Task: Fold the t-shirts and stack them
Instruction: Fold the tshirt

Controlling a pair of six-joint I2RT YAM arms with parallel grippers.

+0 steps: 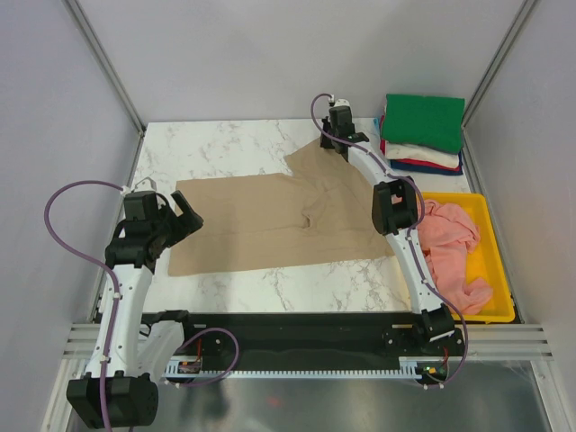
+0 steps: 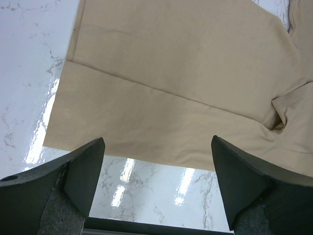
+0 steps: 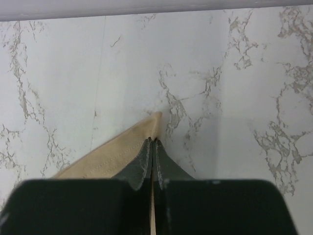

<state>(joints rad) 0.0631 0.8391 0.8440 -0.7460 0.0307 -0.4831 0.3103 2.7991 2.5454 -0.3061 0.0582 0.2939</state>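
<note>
Pink t-shirt (image 1: pixel 450 245) in yellow tray (image 1: pixel 472 204)

I count two black two-finger grippers, the left gripper (image 2: pixel 157 138) and the right gripper (image 3: pixel 152 142), so four fingers in all. Between them lies one tan soft-fabric short-sleeved t-shirt (image 1: pixel 261 225).

Just to the right of the right gripper stands one pile of folded shirts showing four colours:
- one green folded t-shirt (image 1: pixel 423 121) on top
- one white folded t-shirt (image 1: pixel 427 155)
- one red folded t-shirt (image 1: pixel 421 166)
- one blue folded t-shirt (image 1: pixel 454 169)

Nearer than that gripper, on its right, sits one yellow rectangular plastic tray (image 1: pixel 477 205) with one heap of pink fabric (image 1: pixel 450 252). I cannot tell how many shirts are in the heap.

Everything rests on one white marble-patterned table (image 1: pixel 225 144).
</note>
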